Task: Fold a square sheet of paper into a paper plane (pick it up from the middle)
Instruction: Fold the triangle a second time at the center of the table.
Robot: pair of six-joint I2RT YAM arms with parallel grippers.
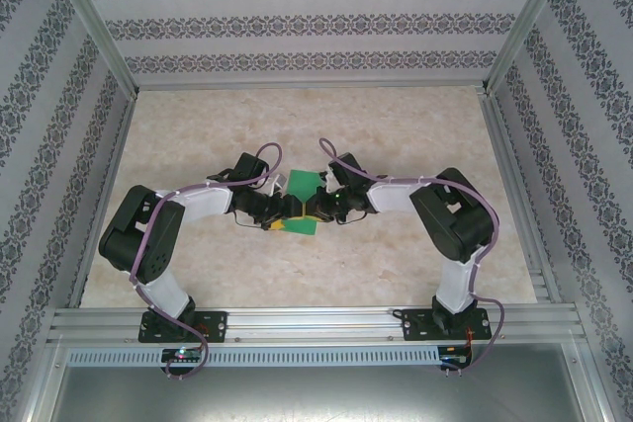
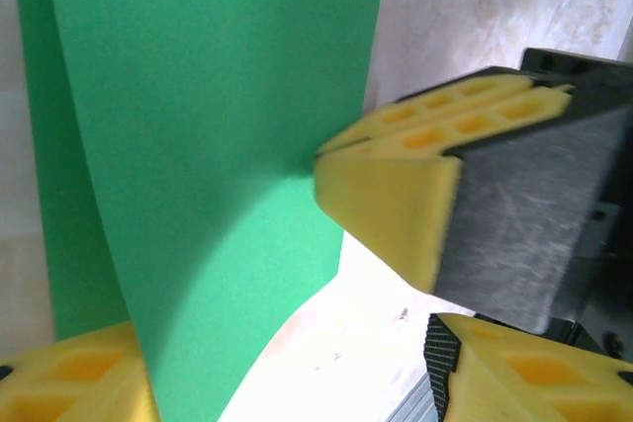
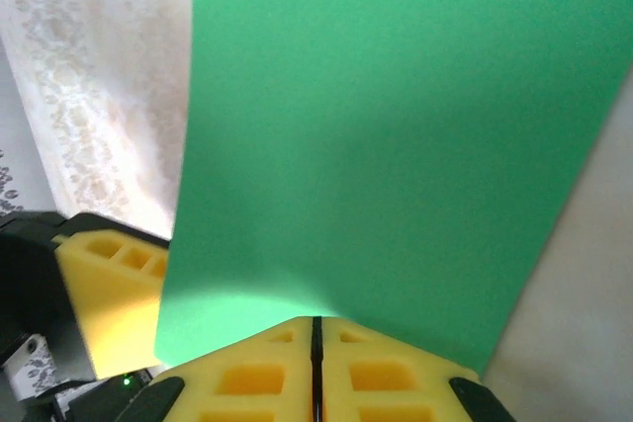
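Table (image 1: 396,264): paper (image 3: 396,145) edge hidden between right fingers (image 3: 247,380).

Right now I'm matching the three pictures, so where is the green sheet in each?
Top external: green sheet at the picture's centre.
Left wrist: fills the left half, curved.
Right wrist: fills the middle, rising from the shut right pincer.
Shared landmark: the right pincer, gripping the sheet's edge.

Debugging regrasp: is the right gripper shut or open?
Shut. The right gripper has its yellow fingers meeting with no gap in its wrist view, and the square sheet of paper rises from their tips.
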